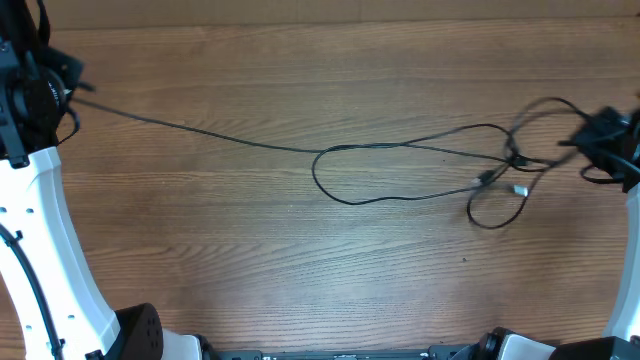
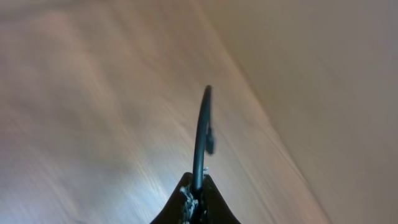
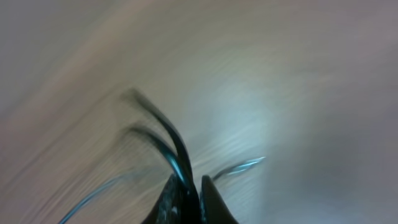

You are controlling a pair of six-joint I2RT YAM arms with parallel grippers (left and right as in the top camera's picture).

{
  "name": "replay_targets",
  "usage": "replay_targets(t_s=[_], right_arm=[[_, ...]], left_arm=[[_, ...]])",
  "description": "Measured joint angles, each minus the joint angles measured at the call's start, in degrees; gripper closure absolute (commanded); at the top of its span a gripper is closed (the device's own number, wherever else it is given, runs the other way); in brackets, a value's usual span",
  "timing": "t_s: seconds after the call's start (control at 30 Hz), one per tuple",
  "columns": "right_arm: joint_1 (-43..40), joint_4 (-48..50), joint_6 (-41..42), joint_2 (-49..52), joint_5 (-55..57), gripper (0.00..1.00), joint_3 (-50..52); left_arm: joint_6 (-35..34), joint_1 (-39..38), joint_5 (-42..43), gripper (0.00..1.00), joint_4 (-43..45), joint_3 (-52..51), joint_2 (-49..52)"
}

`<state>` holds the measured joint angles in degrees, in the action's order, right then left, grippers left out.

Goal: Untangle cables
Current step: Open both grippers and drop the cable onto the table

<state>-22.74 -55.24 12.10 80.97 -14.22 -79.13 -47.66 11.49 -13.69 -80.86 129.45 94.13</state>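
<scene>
Thin black cables (image 1: 400, 148) stretch across the wooden table in the overhead view, from far left to far right, with a long loop in the middle and a small tangle with plug ends (image 1: 503, 180) right of centre. My left gripper (image 1: 75, 85) at the far left is shut on one cable end; in the left wrist view the cable (image 2: 201, 134) rises from between the closed fingertips (image 2: 198, 186). My right gripper (image 1: 592, 135) at the far right is shut on cable strands; the blurred right wrist view has two strands (image 3: 163, 140) leaving its tips (image 3: 191, 185).
The white arm links (image 1: 55, 250) stand along the left edge, and another (image 1: 630, 270) along the right edge. The arm bases (image 1: 140, 335) sit at the front edge. The wooden tabletop (image 1: 300, 260) spreads in front of the cables.
</scene>
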Motion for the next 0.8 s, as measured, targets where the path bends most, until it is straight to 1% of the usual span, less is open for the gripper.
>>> replay_targets(t_s=[0.07,0.13,0.17,0.2,0.23,0.27,0.33,0.4,0.43,0.5,0.57,0.6,0.63,0.7,0.77,0.8], right_arm=[[3.1,0.2,-8.1,0.0,-16.9,0.96,0.0],[6.5,0.2,-13.1,0.0,-28.2,0.96,0.0],[8.2,0.2,-15.0,0.0,-32.3,0.96,0.0],[10.4,0.2,-16.9,0.0,-36.3,0.93,0.0],[11.9,0.1,-17.9,0.0,-38.4,0.83,0.0],[13.4,0.1,-18.7,0.0,-39.7,0.78,0.0],[16.3,-0.3,-20.4,0.0,-40.3,0.78,0.0],[18.7,-1.0,-21.3,0.0,-38.9,0.80,0.0],[19.7,-1.3,-21.4,0.0,-37.8,0.82,0.0],[21.3,-2.3,-22.0,0.0,-35.0,0.83,0.0],[22.2,-3.0,-22.3,0.0,-32.5,0.77,0.0],[22.3,-3.1,-22.4,0.0,-31.0,0.69,0.0],[22.4,-3.3,-22.4,0.0,-29.6,0.64,0.0],[22.4,-4.2,-22.3,0.0,-24.5,0.56,0.0],[22.4,-5.9,-22.3,0.0,-19.9,0.51,0.0],[22.4,-6.6,-22.4,0.0,-17.4,0.46,0.0]], left_arm=[[3.7,-1.7,6.0,0.96,0.8,0.0,0.0],[7.4,-3.7,9.9,0.96,0.8,0.0,0.0],[9.5,-4.7,11.4,0.92,0.8,0.0,0.0],[12.2,-5.9,12.7,0.75,0.8,0.0,0.0],[13.7,-6.7,13.6,0.63,0.8,0.0,0.0],[15.8,-7.5,14.5,0.50,0.7,0.0,0.0],[19.0,-8.3,15.6,0.34,0.4,0.0,0.0],[20.9,-8.5,16.3,0.29,-0.1,0.0,0.0],[21.5,-8.5,16.5,0.26,-0.3,0.0,0.0],[22.7,-8.5,17.1,0.20,-0.9,0.0,0.0],[23.5,-8.5,18.0,0.19,-1.3,0.0,0.0],[23.7,-8.5,18.1,0.18,-1.4,0.0,0.0],[24.6,-9.0,18.9,0.17,-1.8,0.0,0.0],[26.9,-10.9,20.4,0.18,-2.1,0.0,0.1],[29.1,-13.3,21.3,0.18,-3.0,0.0,0.4],[29.9,-14.5,21.7,0.18,-3.6,0.0,0.6]])
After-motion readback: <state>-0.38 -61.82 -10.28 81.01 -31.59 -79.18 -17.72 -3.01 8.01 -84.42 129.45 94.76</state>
